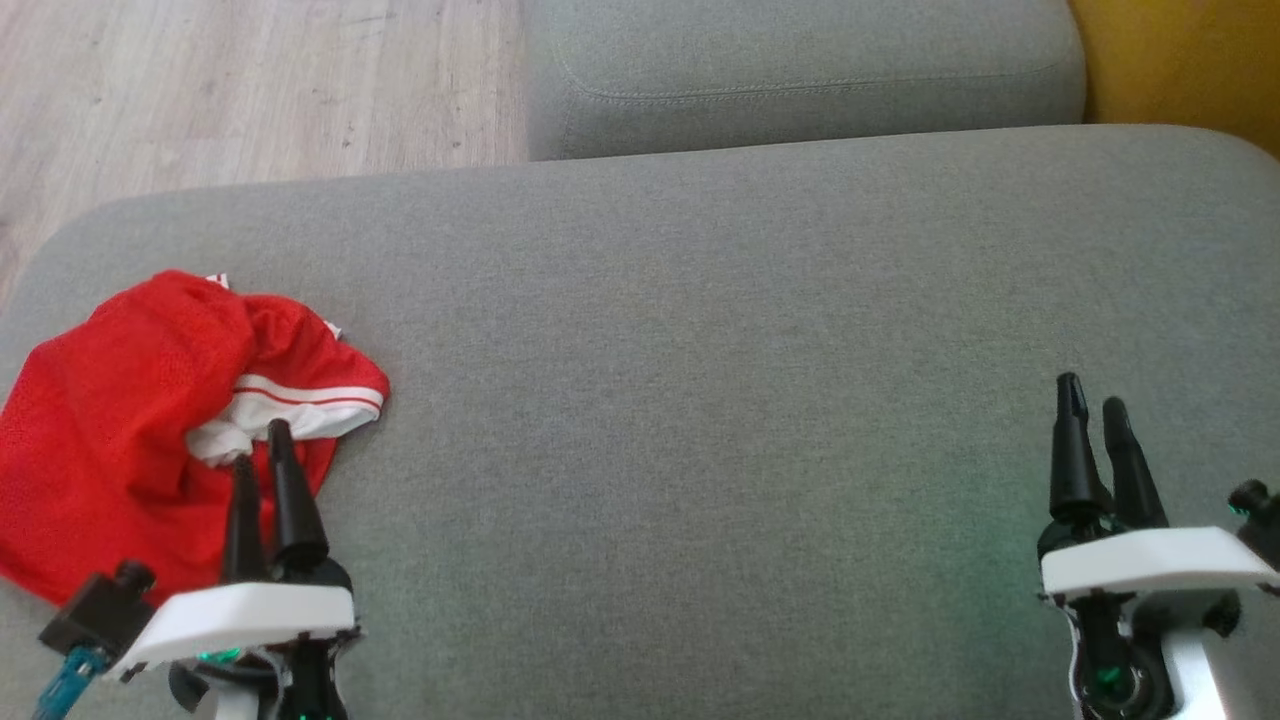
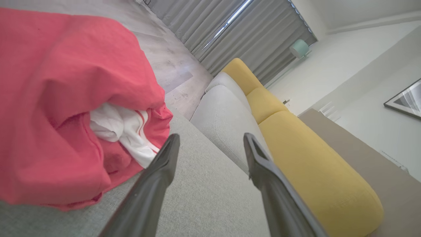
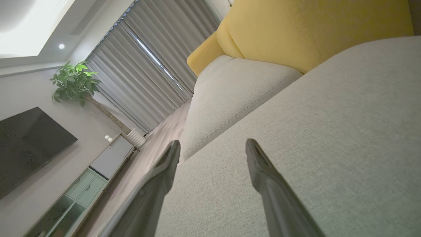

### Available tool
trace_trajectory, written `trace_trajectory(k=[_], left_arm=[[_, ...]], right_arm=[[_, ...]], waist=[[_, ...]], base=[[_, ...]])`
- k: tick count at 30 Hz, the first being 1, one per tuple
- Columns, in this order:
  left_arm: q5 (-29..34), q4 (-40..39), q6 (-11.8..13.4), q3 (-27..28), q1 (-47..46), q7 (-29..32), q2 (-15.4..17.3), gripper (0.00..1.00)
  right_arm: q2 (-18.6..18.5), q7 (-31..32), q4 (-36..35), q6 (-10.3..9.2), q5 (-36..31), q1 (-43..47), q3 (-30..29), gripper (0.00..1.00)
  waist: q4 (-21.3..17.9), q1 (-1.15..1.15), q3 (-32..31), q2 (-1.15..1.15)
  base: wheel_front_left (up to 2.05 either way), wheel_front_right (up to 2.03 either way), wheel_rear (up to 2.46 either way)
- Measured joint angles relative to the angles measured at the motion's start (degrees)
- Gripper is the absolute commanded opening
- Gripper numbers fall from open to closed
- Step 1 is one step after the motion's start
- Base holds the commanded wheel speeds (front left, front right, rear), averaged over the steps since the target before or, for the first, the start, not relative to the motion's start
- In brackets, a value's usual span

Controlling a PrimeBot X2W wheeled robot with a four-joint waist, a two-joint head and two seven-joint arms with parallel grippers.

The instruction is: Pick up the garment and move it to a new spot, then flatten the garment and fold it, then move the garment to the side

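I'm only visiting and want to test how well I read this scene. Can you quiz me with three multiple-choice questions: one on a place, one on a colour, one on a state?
1. Where on the cushion does the garment lie?
A. at its left end
B. in the middle
C. at its right end

2. What colour is most of the garment?
A. blue
B. red
C. green

3. How does the left gripper stand?
A. open, holding nothing
B. shut on the garment
C. shut on nothing

Answers:
1 A: the head view shows it bunched at the left end.
2 B: it is red, with white striped trim.
3 A: the left wrist view shows the fingers apart, with cushion and sofa between them and no cloth.
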Motion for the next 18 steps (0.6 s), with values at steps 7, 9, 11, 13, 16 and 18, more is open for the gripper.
trace_trajectory(k=[7,9,11,13,16,18], left_arm=[[7.0,-0.7,0.4,-1.9,0.0,-1.0,0.0,1.0],[8.9,-0.7,0.4,-2.9,0.0,-1.5,0.0,1.0],[11.0,-0.7,0.4,-3.4,0.0,-1.7,0.0,1.0],[12.1,-0.7,0.4,-3.7,0.0,-2.0,0.0,1.0],[14.8,-0.8,0.5,-4.7,0.0,-2.5,0.1,1.0],[16.5,-1.1,0.5,-5.1,0.0,-2.6,0.1,1.0]], right_arm=[[0.0,-1.0,-0.4,0.0,-5.7,-0.6,0.5,1.0],[0.0,-1.4,-0.6,0.0,-7.3,-0.6,0.8,1.0],[0.0,-1.8,-0.7,0.0,-8.8,-0.6,1.1,1.0],[0.0,-1.9,-0.8,0.0,-9.6,-0.6,1.2,1.0],[0.0,-2.4,-1.0,0.0,-12.0,-0.6,1.6,1.0],[0.0,-2.6,-1.0,0.0,-13.6,-0.6,1.7,1.0]], waist=[[0.0,0.0,0.2,0.0],[0.0,0.0,0.2,0.0],[0.1,0.0,0.3,0.0],[0.1,0.0,0.3,0.0],[0.1,0.0,0.3,0.0],[0.1,0.0,0.3,0.0]], base=[[0.0,0.0,0.0],[0.0,0.0,0.0],[0.0,0.0,0.0],[0.0,0.0,0.0],[0.0,0.0,0.0],[0.0,0.0,0.0]])
